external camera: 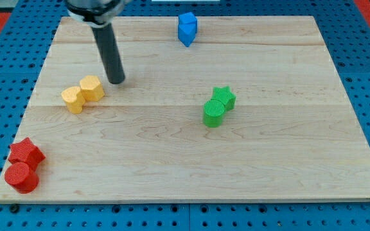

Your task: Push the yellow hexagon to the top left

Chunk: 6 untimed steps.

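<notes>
Two yellow blocks touch each other at the view's left middle of the wooden board. The upper right one looks like the yellow hexagon. The lower left one is a heart. My tip rests on the board just to the right of the hexagon and slightly above it, with a small gap between them. The dark rod rises from the tip toward the view's top left.
A blue block stands at the top centre edge. A green star and a green cylinder touch right of centre. A red star and a red cylinder sit at the bottom left corner.
</notes>
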Tool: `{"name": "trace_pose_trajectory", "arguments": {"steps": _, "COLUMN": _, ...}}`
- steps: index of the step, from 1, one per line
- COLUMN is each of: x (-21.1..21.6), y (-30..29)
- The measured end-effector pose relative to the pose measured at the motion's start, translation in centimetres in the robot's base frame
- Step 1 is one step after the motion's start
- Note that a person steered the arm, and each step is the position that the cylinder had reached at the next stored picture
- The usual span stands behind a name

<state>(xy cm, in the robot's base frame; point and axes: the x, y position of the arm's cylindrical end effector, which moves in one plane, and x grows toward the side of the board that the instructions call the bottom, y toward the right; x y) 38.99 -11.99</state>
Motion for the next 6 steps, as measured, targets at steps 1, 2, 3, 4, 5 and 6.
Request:
{"name": "trace_pose_trajectory", "arguments": {"steps": 1, "x": 2.3, "y": 0.1}}
{"name": "trace_pose_trajectory", "arguments": {"steps": 2, "x": 3.6, "y": -0.3}}
{"name": "trace_pose_trajectory", "arguments": {"steps": 3, "x": 3.7, "y": -0.3}}
{"name": "trace_pose_trajectory", "arguments": {"steps": 4, "x": 7.4, "y": 0.7}}
{"name": "trace_pose_trajectory", "arguments": {"steps": 5, "x": 9.7, "y": -2.6}}
{"name": "trace_pose_trajectory", "arguments": {"steps": 6, "x": 5.5, "y": -2.5}}
